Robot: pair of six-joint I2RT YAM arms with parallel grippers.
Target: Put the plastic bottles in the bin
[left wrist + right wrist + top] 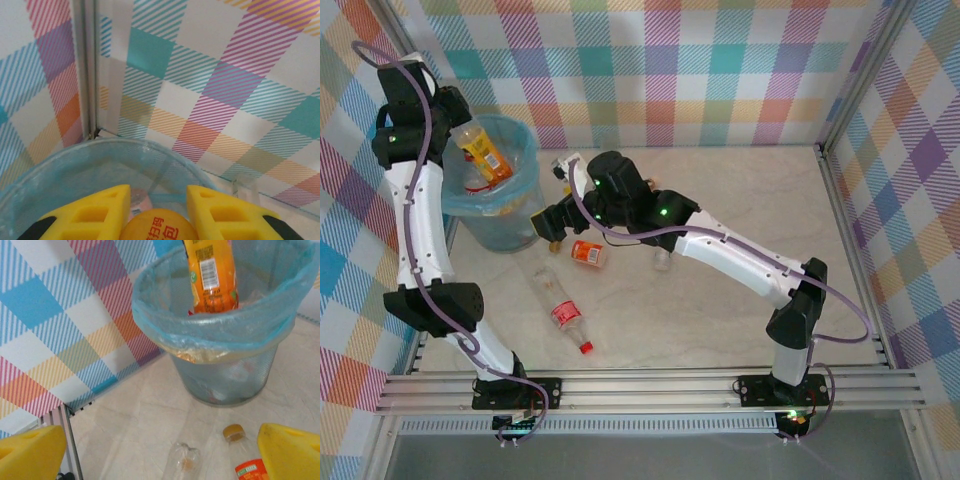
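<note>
The bag (215, 335) blurs what lies in the bin (510, 225); left gripper (157, 215) squeezes an orange bottle (480, 150) dipping into it; right gripper (160, 452) gapes wide, empty.

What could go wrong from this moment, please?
1. The left gripper holds the orange bottle over the bin; released off-centre, it may strike the rim and fall outside.
2. The open right gripper hangs close to the bin; reaching for the capped bottle below, it might knock the bin.
</note>
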